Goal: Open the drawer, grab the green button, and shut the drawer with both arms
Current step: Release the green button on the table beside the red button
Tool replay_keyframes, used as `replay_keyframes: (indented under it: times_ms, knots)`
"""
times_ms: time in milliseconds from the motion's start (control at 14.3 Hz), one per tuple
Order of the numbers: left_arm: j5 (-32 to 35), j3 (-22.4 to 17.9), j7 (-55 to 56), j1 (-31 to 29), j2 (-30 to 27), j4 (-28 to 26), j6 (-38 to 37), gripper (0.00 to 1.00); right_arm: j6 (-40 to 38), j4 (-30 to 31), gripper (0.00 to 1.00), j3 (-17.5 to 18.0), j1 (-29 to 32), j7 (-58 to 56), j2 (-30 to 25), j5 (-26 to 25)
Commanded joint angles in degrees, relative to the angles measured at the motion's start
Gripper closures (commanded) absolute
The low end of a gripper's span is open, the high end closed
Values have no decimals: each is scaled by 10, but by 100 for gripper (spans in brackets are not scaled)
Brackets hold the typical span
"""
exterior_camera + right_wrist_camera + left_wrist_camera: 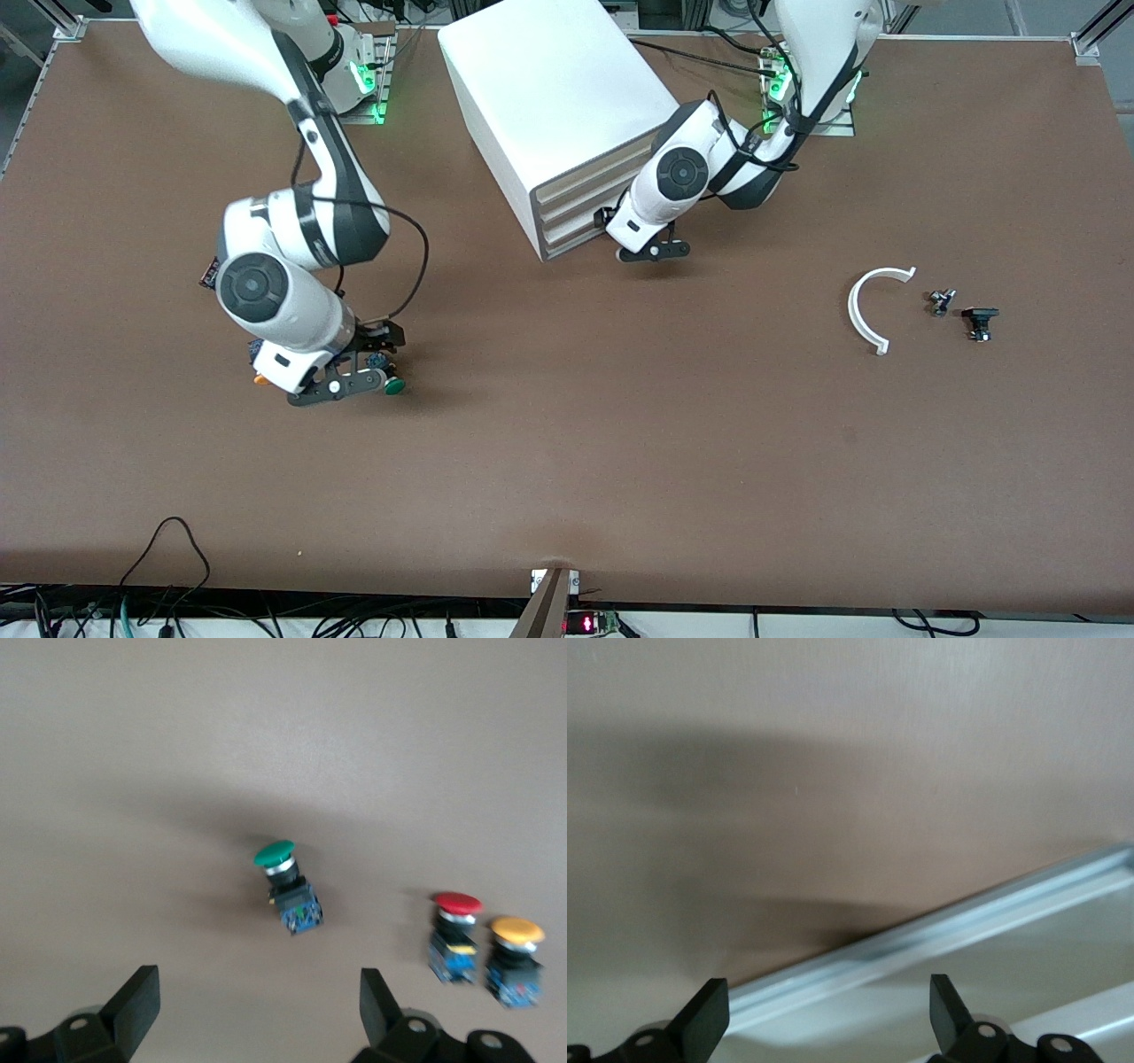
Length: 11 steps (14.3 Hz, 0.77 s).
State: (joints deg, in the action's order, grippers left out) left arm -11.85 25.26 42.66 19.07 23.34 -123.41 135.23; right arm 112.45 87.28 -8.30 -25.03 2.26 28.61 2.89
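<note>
The white cabinet (549, 89) stands at the back of the table, and its bottom drawer (574, 245) looks pushed in. My left gripper (654, 252) is open and empty, low in front of that drawer. The drawer's pale lip (939, 930) runs between its fingers (709, 1010) in the left wrist view. The green-capped button (394, 385) lies on the table toward the right arm's end. My right gripper (354, 383) hovers over it, open and empty. In the right wrist view the button (288, 881) lies tilted on the table, apart from the fingers (376, 1001).
A red-capped button (456, 935) and a yellow-capped button (516, 957) stand beside the green one; the yellow cap (260, 379) peeks out under the right arm. A white curved piece (864, 310) and two small dark parts (942, 302) (980, 322) lie toward the left arm's end.
</note>
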Motion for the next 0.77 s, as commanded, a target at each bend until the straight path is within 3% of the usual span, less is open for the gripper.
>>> replay_keyframes:
  times_ms: [0,209,419,558,698]
  knots:
    - [-16,0,-13,-11,-36,-17,-26,0,-74,-34,0,-8,4,8,-26,10]
    - [-11,-17,-45,-77,-58,10,-25,0,-158,-103,0,-7,15,53,-41,18]
    - [36,-82,-124,-123,-108,48,-68,0,-171,-89,0,17,66,65,-100,12]
    - [93,-95,-233,-171,-164,69,-134,0,-171,-49,0,57,148,66,-149,8]
    - [96,-117,-324,-214,-228,70,-164,0,-174,-27,0,82,231,52,-181,8]
